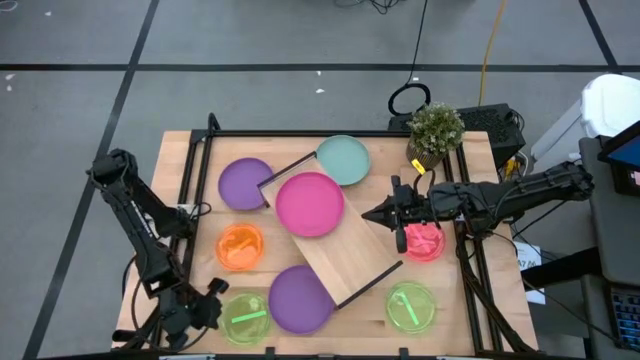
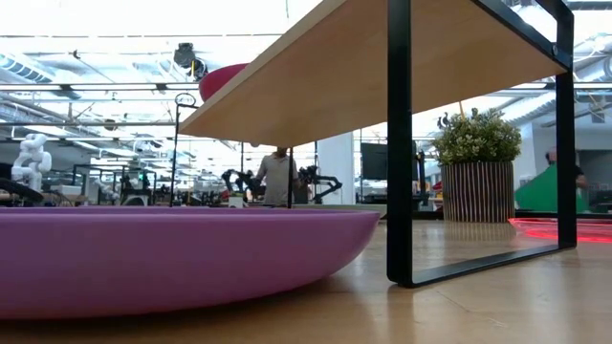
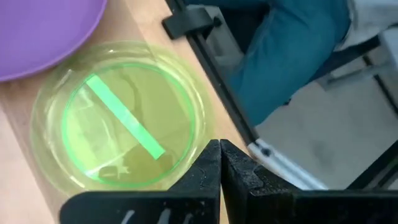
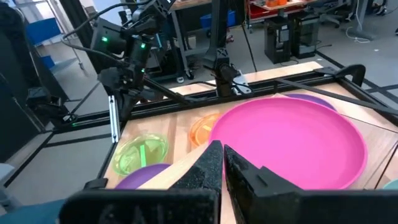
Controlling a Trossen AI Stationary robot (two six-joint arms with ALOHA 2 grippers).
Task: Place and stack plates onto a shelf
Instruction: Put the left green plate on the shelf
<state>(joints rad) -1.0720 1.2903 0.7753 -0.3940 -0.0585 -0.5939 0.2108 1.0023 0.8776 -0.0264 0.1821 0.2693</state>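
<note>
Right end effector [image 1: 372, 214] hovers pinched shut and empty just off the shelf [image 1: 345, 255], which already carries the magenta plate [image 1: 310, 204], so imo it should open wide, drop to the red plate [image 1: 425, 242] on the surface beside it and grab its rim, while the left end effector [image 1: 212, 300] sits closed by a green plate [image 1: 245, 317].

Wooden shelf [image 1: 340, 245] set diagonally mid-table, carrying magenta plate [image 1: 310, 204] at its far end; seven plates [image 1: 298, 298] spread around on tabletop.
</note>
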